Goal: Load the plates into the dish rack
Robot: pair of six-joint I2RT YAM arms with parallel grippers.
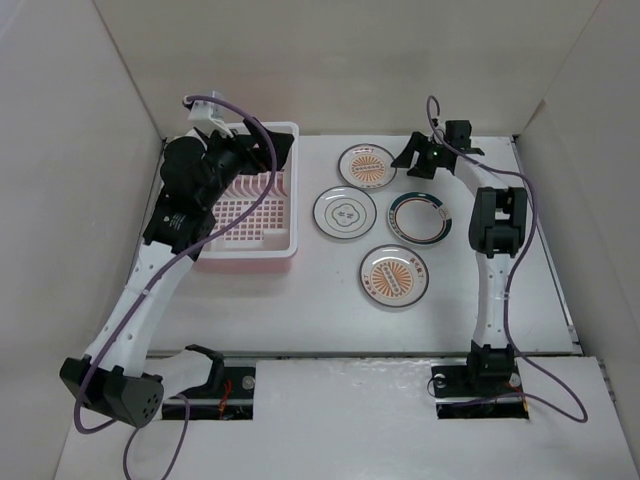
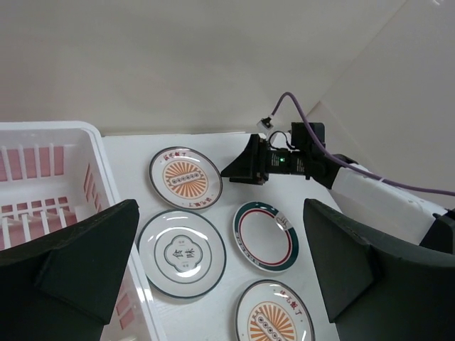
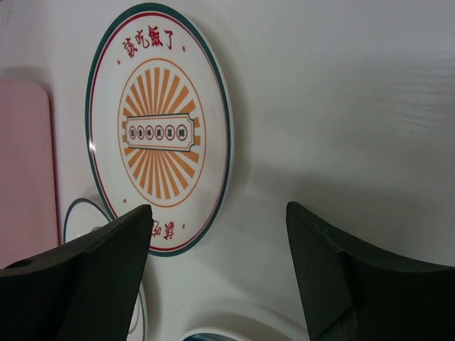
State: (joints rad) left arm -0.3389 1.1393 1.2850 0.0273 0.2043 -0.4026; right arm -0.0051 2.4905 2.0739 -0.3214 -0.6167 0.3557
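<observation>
The left fingers (image 2: 78, 270) gape wide and empty above the pink dish rack (image 1: 296, 200), whose long side runs away from the arm bases. The right fingers (image 3: 78, 277), also spread wide and holding nothing, hover just beside the far sunburst plate (image 1: 367, 167). It lies flat, face up, on the surface (image 1: 300, 300), near the dark-marked plate (image 1: 345, 212), the green-rimmed plate (image 1: 419, 219) and the second sunburst plate (image 1: 393, 275).
</observation>
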